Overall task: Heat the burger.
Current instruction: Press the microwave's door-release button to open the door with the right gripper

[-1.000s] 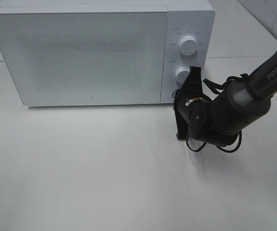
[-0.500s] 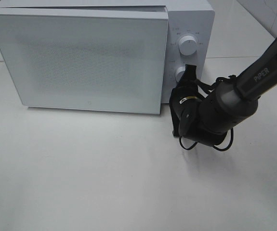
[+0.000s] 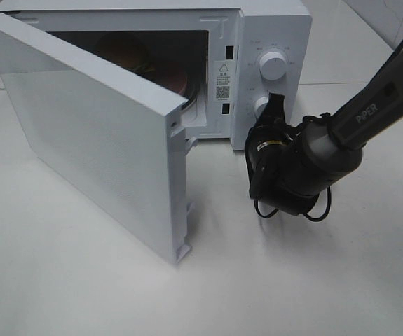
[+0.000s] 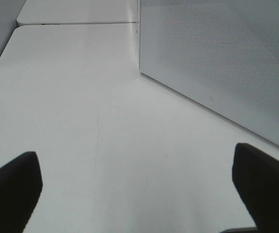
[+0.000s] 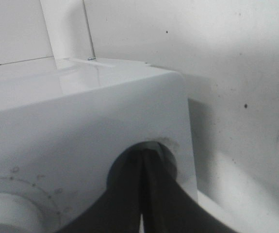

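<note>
The burger (image 3: 125, 50) sits inside the microwave (image 3: 285, 42) at the surface's far edge, door (image 3: 96, 140) standing open; the door has only just swung open. My right pincer (image 3: 277, 101), closed and empty, is at the lower knob (image 3: 260, 106); my left pincer (image 4: 138, 187) gapes wide, holding nothing.

The right arm (image 3: 376, 98) reaches in from the far right and slopes down and to the left to a bulky wrist (image 3: 292, 168) held just above the surface (image 3: 82, 280). The right gripper (image 3: 277, 105) points toward the far side, its fingers (image 5: 124, 194) pressed tightly together. The left gripper (image 4: 139, 194) hangs high over the surface, its fingers (image 4: 13, 189) spread wide apart.
</note>
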You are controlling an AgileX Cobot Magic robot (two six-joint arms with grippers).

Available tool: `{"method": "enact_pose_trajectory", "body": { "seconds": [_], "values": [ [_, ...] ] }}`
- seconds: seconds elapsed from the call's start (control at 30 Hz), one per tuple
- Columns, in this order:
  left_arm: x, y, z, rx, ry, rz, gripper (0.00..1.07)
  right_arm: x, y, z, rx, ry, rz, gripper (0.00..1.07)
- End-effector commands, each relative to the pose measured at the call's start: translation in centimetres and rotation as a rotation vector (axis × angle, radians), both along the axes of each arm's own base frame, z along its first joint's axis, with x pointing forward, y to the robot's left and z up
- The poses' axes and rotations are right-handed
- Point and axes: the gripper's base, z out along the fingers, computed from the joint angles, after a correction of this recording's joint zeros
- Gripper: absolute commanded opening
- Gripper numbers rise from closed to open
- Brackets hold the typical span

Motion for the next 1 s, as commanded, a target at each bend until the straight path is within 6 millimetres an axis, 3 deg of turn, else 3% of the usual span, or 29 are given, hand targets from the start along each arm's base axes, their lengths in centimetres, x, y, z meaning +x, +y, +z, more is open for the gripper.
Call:
{"method": "enact_pose_trajectory", "body": {
  "seconds": [0.03,1.0],
  "values": [
    [-0.30,-0.01,-0.08,0.001,-0.021,0.003,1.00,3.41,-0.68,3.92,-0.051,-0.330,-0.015,0.00],
    [-0.30,-0.01,-0.08,0.001,-0.021,0.003,1.00,2.93,0.22,3.21,-0.014,-0.164,0.037,0.00]
  ]
}}
